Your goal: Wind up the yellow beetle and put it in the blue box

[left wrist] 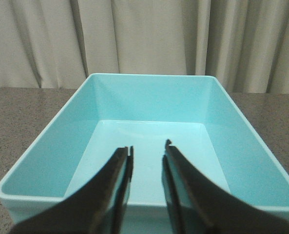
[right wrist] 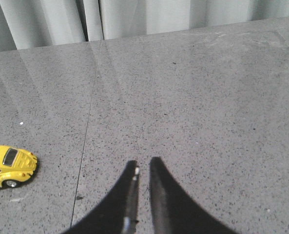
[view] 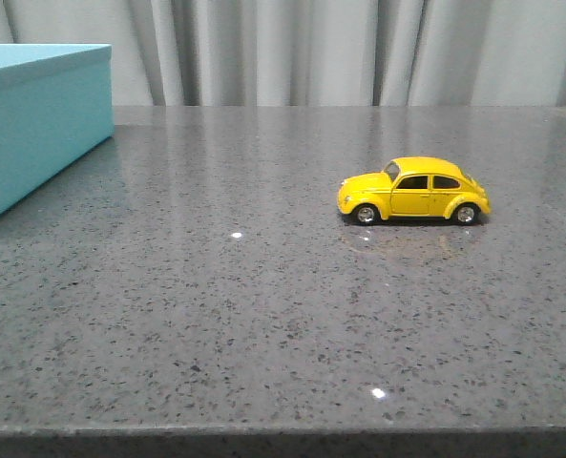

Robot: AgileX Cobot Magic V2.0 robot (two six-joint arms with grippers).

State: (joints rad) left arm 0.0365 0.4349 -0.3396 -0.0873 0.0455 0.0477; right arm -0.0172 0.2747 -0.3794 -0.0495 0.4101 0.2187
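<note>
Front view: yellow beetle [view: 414, 190] sits upright on all four wheels on the grey speckled table [view: 263, 305], nose pointing toward the robot's left. Blue box [view: 36, 119] sits at the far left edge of the table, well apart from the car. Neither arm shows in this view. Grey curtain [view: 292, 48] hangs behind the table.

Left wrist view: left gripper [left wrist: 147, 153] hovers above the near rim of the blue box [left wrist: 241, 131], which has no lid on it and nothing visible inside. Fingers [left wrist: 120, 165] are parted by a narrow gap and hold nothing. The box interior lies straight ahead of and below the fingertips.

Right wrist view: right gripper [right wrist: 143, 168] hangs over bare table surface, its jaws nearly together with only a thin slit between them, nothing gripped. Yellow beetle [right wrist: 9, 165] is off to one side of the fingertips, near but not touching, rear end facing the claw, partly cut by the picture edge. Cannot tell the claw's height above the table from this view.
</note>
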